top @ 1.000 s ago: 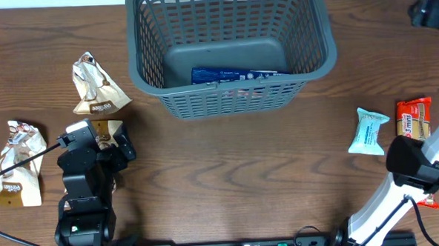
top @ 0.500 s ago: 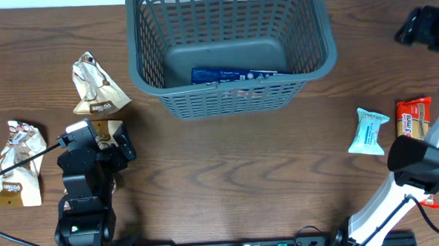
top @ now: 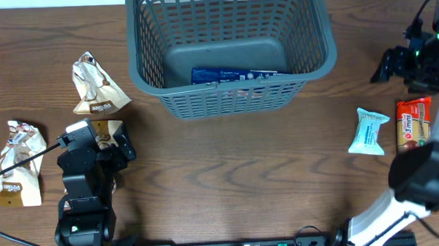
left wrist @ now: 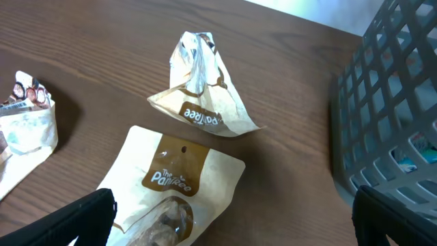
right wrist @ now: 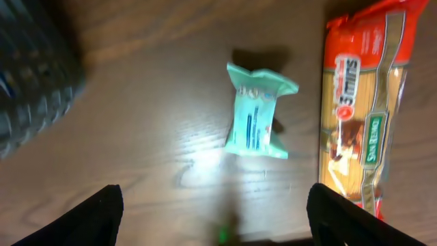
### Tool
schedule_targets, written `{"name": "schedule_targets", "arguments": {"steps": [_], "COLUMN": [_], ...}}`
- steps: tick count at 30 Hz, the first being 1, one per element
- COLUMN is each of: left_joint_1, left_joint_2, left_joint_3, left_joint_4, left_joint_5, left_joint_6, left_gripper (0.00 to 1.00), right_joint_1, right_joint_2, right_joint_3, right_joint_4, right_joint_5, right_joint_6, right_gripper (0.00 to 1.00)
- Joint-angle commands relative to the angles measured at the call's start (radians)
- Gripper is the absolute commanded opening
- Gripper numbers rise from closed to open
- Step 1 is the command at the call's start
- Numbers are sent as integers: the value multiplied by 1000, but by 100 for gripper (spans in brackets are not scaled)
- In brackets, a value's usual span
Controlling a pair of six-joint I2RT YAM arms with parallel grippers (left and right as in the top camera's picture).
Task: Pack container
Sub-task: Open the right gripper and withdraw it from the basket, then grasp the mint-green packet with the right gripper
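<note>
R end effector (right wrist: 217,222) hovers spread wide, aimed at the small mint-green wrapped packet (right wrist: 258,119), prob. next pick. Centre over it, pinch across narrow sides, avoid the orange-red pasta packet (right wrist: 362,102) just beside. Dark grey lattice plastic basket (top: 233,100) sits far-centre on the brown wooden surface (top: 229,174). L end effector (left wrist: 225,225) also spread.

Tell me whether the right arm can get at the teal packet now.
Probably yes: the right arm, jaws open, hangs near the teal packet, which lies clear of the pasta packet.

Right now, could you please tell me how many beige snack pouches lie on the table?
3. The crumpled pouch sits left of the basket, the flat pouch lies beneath the left tool, and the third pouch lies farthest left. None appears hidden.
</note>
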Motion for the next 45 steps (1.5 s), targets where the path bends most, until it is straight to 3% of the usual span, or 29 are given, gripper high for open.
{"name": "schedule_targets", "arguments": {"steps": [1,10,16,30,45], "left_joint_1": [5,5,5,5,5], "left_joint_2": [0,0,0,-1,-1], "left_joint_3": [29,29,29,29,29], "left_joint_4": [1,1,1,-7,-7], "left_joint_5": [-1,-1,-1,-1,-1], "left_joint_6": [5,5,5,5,5], "left_gripper": [99,99,99,99,99], "right_joint_1": [9,8,-8,-33,-32], "right_joint_2": [-142,-475,-561,-321,-71], "right_joint_3": [-145,-649,-858,-892,-892], "right_joint_4": [37,224,404,719,840], "right_joint_5": [-14,-13,57,76,76], "right_joint_6": [-16,-21,-26,-34,-53], "right_gripper": [76,80,88,87,86]}}
